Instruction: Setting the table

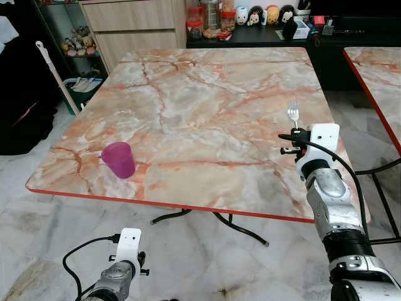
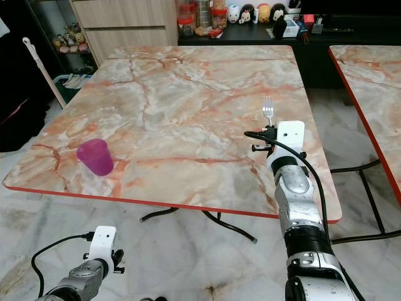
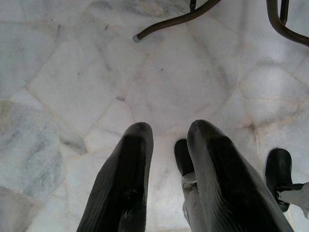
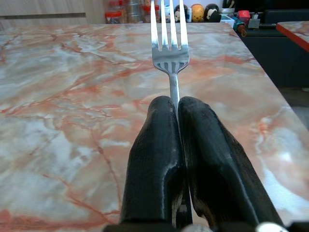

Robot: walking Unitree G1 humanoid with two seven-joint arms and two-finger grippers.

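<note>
- Bright, even indoor light; soft sheen on marble table (image 1: 188,113) ahead of right gripper (image 4: 175,104).
- Sharp, no motion blur.
- Faint shadow beneath left gripper (image 3: 169,135); fingers (image 3: 125,183) dark, slightly soft.

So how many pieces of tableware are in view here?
2. A fork held in the right tool above the table's right side, and a purple cup near the table's front left edge.

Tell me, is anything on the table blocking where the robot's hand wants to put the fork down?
Nothing visible does. The right hand holds the fork over the table near its right edge, and the marble under and ahead of it is bare. The purple cup stands far off, near the front left corner.
</note>
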